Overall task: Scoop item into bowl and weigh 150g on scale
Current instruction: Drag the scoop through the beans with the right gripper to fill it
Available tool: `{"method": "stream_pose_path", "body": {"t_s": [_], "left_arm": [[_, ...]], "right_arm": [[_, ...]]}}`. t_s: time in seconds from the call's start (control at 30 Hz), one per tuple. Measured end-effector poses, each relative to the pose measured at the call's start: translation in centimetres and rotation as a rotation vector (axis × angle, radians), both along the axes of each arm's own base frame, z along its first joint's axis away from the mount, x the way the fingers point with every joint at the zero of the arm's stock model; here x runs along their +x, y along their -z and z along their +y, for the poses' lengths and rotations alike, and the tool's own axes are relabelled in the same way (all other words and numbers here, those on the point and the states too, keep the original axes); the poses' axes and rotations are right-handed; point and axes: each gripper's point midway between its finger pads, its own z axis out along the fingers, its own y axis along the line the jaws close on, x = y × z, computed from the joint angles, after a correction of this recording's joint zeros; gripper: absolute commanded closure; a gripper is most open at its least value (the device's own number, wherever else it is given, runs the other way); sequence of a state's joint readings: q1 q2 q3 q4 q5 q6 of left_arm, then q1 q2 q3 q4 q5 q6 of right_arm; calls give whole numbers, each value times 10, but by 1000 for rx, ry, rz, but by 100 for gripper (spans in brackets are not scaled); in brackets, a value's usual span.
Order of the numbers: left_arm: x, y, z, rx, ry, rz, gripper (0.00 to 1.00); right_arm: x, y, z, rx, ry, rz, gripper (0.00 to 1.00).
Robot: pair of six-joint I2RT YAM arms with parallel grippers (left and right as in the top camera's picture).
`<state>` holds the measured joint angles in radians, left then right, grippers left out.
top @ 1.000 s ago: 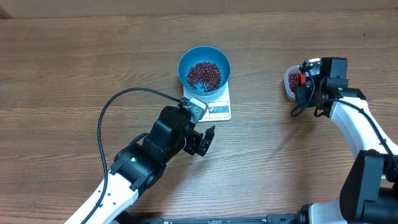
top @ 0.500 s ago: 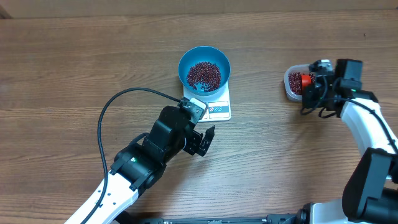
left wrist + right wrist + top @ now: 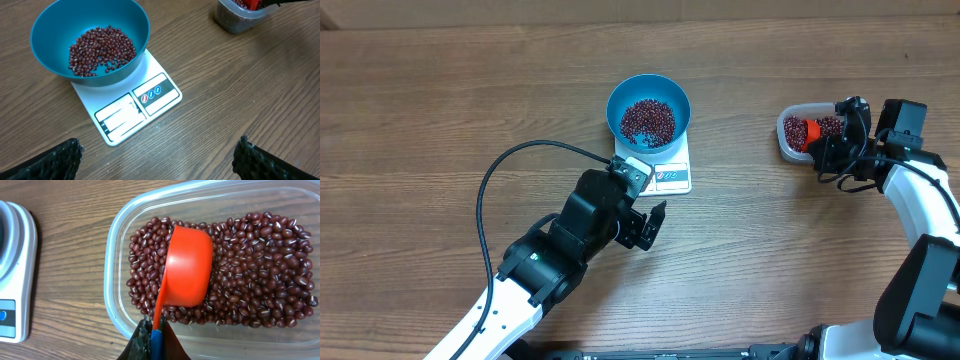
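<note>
Bare table [image 3: 740,150] between scale [image 3: 670,176] and tub [image 3: 782,135] — open passage.

An orange scoop [image 3: 189,265] sits inside a clear tub [image 3: 111,285] on the wooden table [image 3: 440,110].

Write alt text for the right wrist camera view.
The right end effector grips the handle of an orange scoop resting on dark red beans in a clear plastic tub. The edge of a white scale shows at left.

Beans [image 3: 648,121] in bowl [image 3: 616,104] on scale [image 3: 671,179]; scoop [image 3: 811,131] in tub [image 3: 783,141], rightward.
</note>
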<state>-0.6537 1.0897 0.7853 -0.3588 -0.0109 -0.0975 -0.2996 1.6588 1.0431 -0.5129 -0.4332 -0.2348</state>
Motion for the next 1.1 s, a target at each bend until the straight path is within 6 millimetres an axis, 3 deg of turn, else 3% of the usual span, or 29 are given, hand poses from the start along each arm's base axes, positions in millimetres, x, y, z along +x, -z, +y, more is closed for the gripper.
{"method": "stream_pose_path", "body": {"t_s": [0.77,1.1], "left_arm": [[0,0,0,0,0,0,0],[0,0,0,0,0,0,0]], "right_arm": [[4,13,9,92,7,25,96],[4,12,-1,169,72,31,96]]}}
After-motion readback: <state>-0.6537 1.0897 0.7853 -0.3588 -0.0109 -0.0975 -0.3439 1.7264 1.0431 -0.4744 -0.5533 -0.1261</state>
